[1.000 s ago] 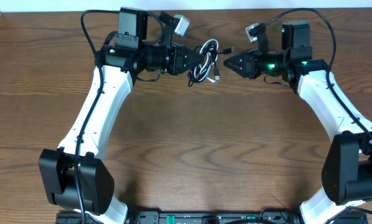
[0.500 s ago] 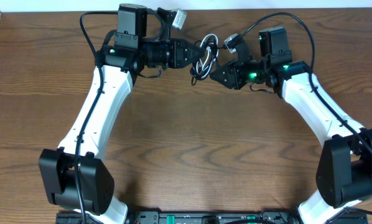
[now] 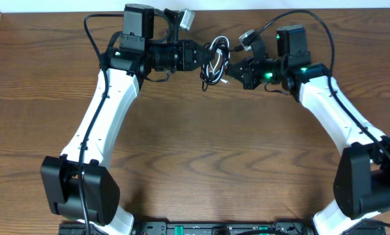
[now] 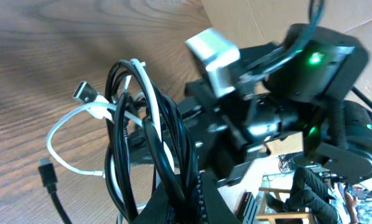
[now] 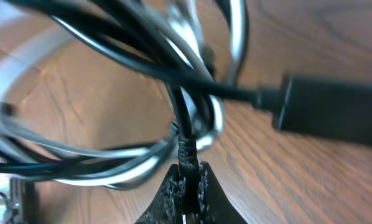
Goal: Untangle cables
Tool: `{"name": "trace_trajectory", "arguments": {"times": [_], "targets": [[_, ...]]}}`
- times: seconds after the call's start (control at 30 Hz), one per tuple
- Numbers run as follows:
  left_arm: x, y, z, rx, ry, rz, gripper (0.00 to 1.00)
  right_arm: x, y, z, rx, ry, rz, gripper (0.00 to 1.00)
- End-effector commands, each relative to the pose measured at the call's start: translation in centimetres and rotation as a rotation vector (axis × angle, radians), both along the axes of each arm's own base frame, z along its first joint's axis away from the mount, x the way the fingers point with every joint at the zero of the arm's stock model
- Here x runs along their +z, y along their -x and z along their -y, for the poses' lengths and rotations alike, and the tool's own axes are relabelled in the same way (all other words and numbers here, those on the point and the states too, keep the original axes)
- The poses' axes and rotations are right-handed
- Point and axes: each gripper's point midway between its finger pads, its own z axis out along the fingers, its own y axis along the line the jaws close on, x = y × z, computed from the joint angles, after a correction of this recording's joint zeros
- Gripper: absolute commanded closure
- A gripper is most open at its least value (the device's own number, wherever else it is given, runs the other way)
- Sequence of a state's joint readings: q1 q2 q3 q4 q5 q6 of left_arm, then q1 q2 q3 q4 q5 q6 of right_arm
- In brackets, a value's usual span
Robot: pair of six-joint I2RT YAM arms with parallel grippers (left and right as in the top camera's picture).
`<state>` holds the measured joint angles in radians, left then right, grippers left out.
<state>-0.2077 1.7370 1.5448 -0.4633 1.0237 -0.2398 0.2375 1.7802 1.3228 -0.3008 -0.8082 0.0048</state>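
The tangled black and white cables (image 3: 215, 60) hang in loose loops between my two grippers near the table's far edge. My left gripper (image 3: 203, 56) is shut on several black loops of the bundle (image 4: 167, 143); the white cord (image 4: 142, 93) and its plug loop beside them. My right gripper (image 3: 231, 69) is shut on one black strand (image 5: 186, 152) at the bundle's right side. A black plug (image 5: 332, 112) crosses the right wrist view, blurred.
The wooden table (image 3: 195, 150) stretches toward the front. A pale surface lies behind the table's far edge. Both arms meet near the back centre, fingertips close together.
My right gripper has moved left from an open-gap position to the bundle's right side and closed on a black strand. The left gripper has stayed holding the bundle.
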Motion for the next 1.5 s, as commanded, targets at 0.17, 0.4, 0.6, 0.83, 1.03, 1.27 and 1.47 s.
{"name": "trace_trajectory", "arguments": {"times": [0.17, 0.4, 0.6, 0.83, 1.03, 1.27, 1.47], "targets": [[1.3, 0.6, 0.2, 0.013, 0.050, -0.067, 0.92, 7.4, 1.8, -1.5, 0.038, -0.130, 0.101, 0.99], [2.0, 0.0, 0.4, 0.085, 0.114, -0.203, 0.93, 6.3, 1.8, -4.3, 0.036, -0.140, 0.057, 0.99], [3.7, 0.0, 0.9, 0.072, 0.191, -0.247, 0.93, 4.4, 0.7, -5.2, -0.087, -0.079, 0.008, 0.99], [5.3, -0.7, 1.1, 0.092, 0.259, -0.283, 0.92, 3.5, 0.5, -5.2, -0.122, -0.052, -0.016, 0.58], [5.1, -2.6, 0.5, 0.213, 0.253, -0.283, 0.93, 2.8, 0.5, -3.9, -0.132, -0.036, -0.050, 0.36], [2.6, -6.3, -2.5, 0.540, 0.187, -0.330, 0.93, 5.9, 0.7, -1.2, -0.127, -0.103, -0.033, 0.34], [-0.6, -6.8, -5.0, 0.759, 0.119, -0.459, 0.93, 6.2, 0.6, 0.7, -0.172, -0.093, -0.055, 0.33]]}}
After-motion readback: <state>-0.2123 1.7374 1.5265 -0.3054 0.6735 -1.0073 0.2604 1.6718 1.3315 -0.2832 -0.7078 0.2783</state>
